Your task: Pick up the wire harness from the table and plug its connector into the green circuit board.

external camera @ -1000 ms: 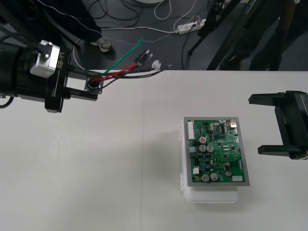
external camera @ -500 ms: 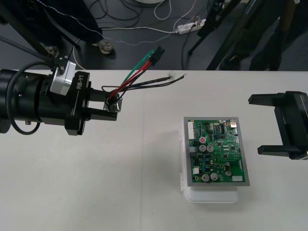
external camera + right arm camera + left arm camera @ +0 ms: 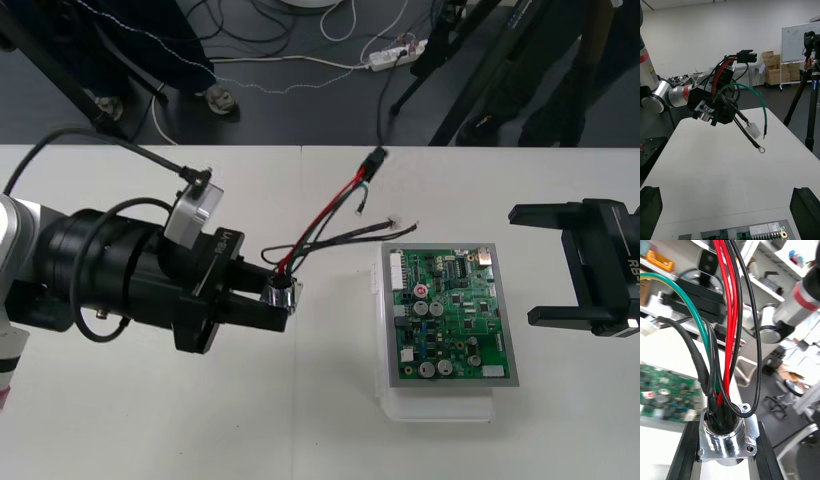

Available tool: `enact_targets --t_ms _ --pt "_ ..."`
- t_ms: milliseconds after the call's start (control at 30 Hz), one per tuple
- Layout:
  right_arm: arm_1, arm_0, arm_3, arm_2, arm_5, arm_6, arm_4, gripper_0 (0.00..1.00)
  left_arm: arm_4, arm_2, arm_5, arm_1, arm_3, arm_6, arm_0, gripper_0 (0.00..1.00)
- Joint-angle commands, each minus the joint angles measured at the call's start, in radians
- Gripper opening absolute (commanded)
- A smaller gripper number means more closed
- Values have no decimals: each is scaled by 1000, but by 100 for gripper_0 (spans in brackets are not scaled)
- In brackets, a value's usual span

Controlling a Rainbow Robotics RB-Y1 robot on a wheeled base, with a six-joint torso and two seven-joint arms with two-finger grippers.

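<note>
Starting at the left, the left gripper (image 3: 282, 300) is seen raised above the table (image 3: 150, 430), to the left of the green circuit board (image 3: 452, 318). Its black fingers (image 3: 684, 453) are closed onto the flange of the round metal socket (image 3: 728, 433), so the wire harness (image 3: 320, 235) is held clear of the table by that end. Red, black and green wires are fanned out from the socket toward the table's far edge. The small black plug (image 3: 376, 160) is carried at the tip of the red wires, in the air and apart from the board. Further right, the board is seated on its white base (image 3: 440, 405). At the right side, the right gripper (image 3: 527, 265) is held near the board, its fingers (image 3: 805, 210) spread wide and closed on nothing.
</note>
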Motion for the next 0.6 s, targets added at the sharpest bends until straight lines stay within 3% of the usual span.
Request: enact_targets --t_ms 33,400,600 --pt "-39 -43 -14 9 -3 30 1 100 43 -78 -28 -18 -36 4 43 0" --pt "-66 -188 59 18 -3 -18 -42 100 81 -245 -28 -18 -36 33 88 0" --pt "-104 -236 139 153 -3 -39 -177 100 89 -304 -28 -27 -50 36 86 0"
